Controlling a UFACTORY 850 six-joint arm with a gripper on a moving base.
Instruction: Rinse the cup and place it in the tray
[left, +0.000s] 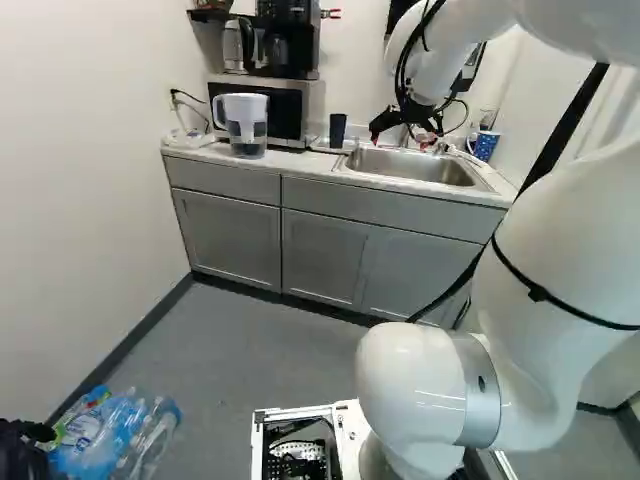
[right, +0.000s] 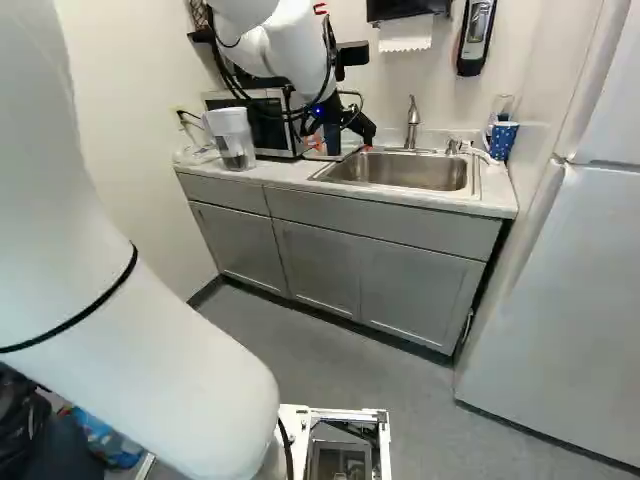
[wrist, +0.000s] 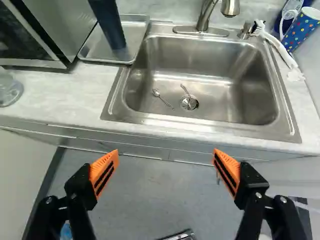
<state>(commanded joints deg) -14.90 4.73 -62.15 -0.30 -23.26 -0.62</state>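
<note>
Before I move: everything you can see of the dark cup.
The cup is tall, dark blue and plain, plastic by its look, slightly wider at the mouth, with no handle visible. It stands upright in the shallow metal tray, between microwave and sink. The open gripper isn't touching it. Its inside is hidden.

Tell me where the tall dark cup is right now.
In the wrist view, the tall dark cup stands on the metal tray, between the microwave and the sink; in the left base view it is just left of the sink.
</note>
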